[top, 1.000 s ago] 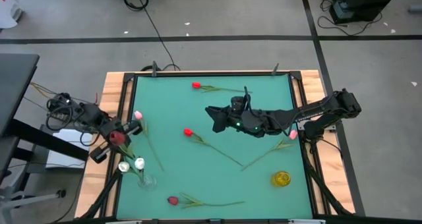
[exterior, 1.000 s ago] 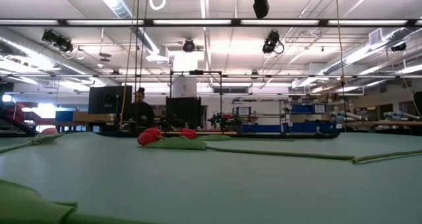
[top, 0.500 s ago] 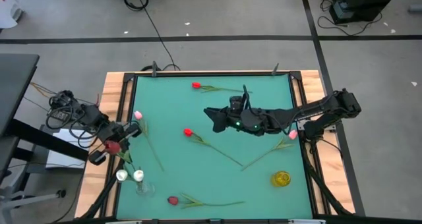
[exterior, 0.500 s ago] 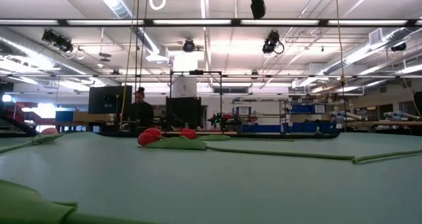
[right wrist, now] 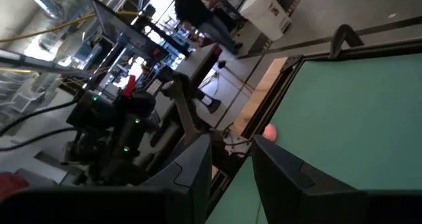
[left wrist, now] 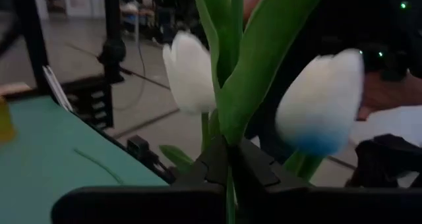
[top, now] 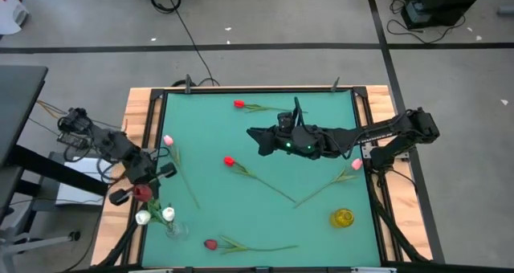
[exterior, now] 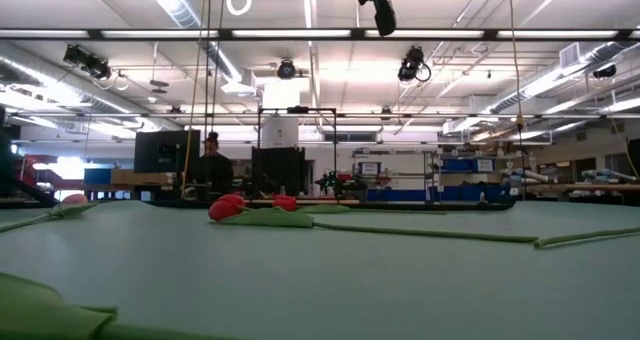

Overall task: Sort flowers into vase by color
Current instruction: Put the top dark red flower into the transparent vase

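My left gripper (top: 144,185) hangs over the table's left edge, shut on a red flower (top: 143,193). Just beyond it a clear vase (top: 177,227) holds two white flowers (top: 169,214) that fill the left wrist view (left wrist: 188,72). My right gripper (top: 259,138) hangs high over the table's middle, open, with nothing between its fingers (right wrist: 231,155). Flat on the green mat lie a red flower (top: 238,104) at the far edge, a pink one (top: 167,140) at the left and a red one (top: 229,161) in the middle. Another pink one (top: 356,165) lies at the right and a dark red one (top: 210,244) at the near edge. My left gripper pinches the red flower's thin green stem (left wrist: 229,181) between its two fingers, close below the leaves. The fingers reach in level, from the table's far left. Leaves and head rise above the fingers, clear of the table. The stem's lower end is hidden by the gripper.
A small yellow vase (top: 343,217) stands near the table's near right corner. A wooden frame (top: 136,120) borders the mat. Beyond the far edge, in the room, a person (exterior: 210,165) sits at a desk.
My left gripper has carried the red flower toward the table's near edge, closer to the clear vase, turning as it went. The white flowers' heads have shifted toward the near edge.
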`<state>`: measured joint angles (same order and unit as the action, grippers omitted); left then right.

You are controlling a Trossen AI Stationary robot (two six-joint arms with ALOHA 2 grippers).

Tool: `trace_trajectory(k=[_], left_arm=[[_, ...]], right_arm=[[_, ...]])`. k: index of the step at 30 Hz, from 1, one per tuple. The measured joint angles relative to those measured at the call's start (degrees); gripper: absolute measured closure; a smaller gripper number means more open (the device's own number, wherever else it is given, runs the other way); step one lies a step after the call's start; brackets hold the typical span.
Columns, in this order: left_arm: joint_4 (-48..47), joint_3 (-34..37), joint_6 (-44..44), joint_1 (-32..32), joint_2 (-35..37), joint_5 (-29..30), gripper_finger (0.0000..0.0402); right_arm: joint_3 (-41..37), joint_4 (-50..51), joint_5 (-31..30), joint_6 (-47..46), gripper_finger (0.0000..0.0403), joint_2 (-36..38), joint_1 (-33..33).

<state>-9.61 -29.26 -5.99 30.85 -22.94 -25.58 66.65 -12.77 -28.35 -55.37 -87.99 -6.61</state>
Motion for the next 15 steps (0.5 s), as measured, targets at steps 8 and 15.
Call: trace_trajectory(k=[8,15], left_arm=[[3.4,0.0,-1.4,0.0,-3.3,-0.3,0.0319],[3.7,0.0,-6.4,0.0,-3.3,-0.5,0.0258]], right_arm=[[0.0,0.0,5.1,0.0,0.0282,0.0,1.3],[0.0,0.0,8.8,-0.6,0.0272,0.0,2.5]])
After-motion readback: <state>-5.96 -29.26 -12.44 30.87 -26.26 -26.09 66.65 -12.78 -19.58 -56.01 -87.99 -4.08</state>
